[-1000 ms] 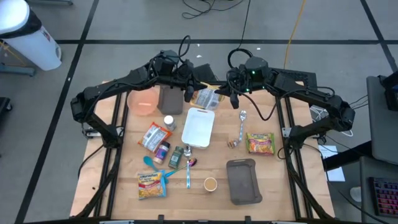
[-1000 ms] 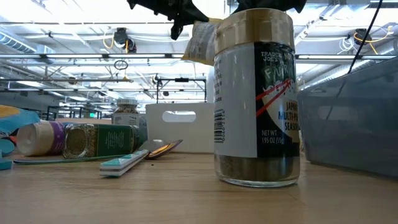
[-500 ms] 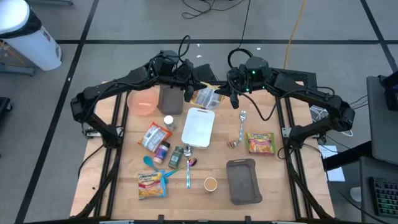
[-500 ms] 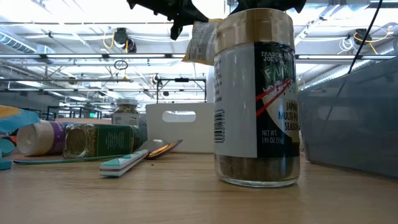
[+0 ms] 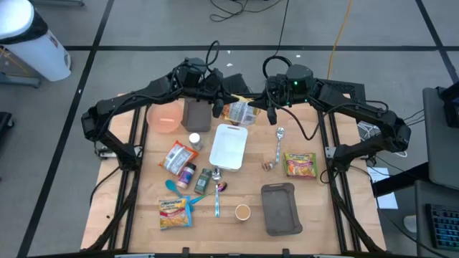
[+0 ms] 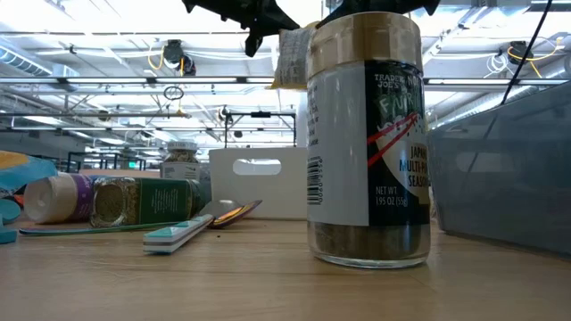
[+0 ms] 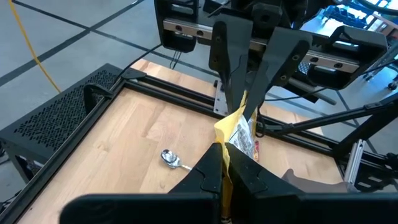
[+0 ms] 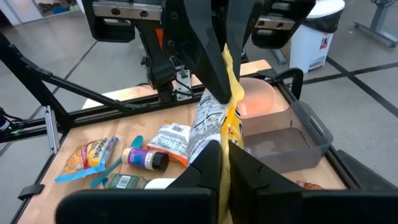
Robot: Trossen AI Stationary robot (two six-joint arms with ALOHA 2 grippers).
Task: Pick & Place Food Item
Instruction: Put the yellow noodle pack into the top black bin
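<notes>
A food packet (image 5: 239,112), clear with printed text and yellow edges, hangs in the air over the table's far middle, between my two grippers. My left gripper (image 5: 221,107) is shut on its left side and my right gripper (image 5: 259,110) on its right side. In the low view the packet (image 6: 289,59) shows high up beside my left gripper (image 6: 260,24); a big spice jar (image 6: 368,138) hides the right side of it. My left gripper pinches the packet's yellow edge (image 7: 225,151) between its two fingers, coming nearly level from the table's left. The packet is lifted clear of the table and stands on edge between the two grippers. My right gripper pinches the opposite yellow edge (image 8: 224,148) between its two fingers, coming nearly level from the table's right. The packet's printed middle (image 8: 210,122) spans the gap to the other gripper, clear of everything below.
Below the packet lie a white bin (image 5: 229,147), a grey bin (image 5: 196,115) and a pink bowl (image 5: 163,117). A spoon (image 5: 280,140), noodle packets (image 5: 300,164) (image 5: 174,213), jars (image 5: 188,173), a cup (image 5: 242,212) and a grey tray (image 5: 279,208) fill the nearer table.
</notes>
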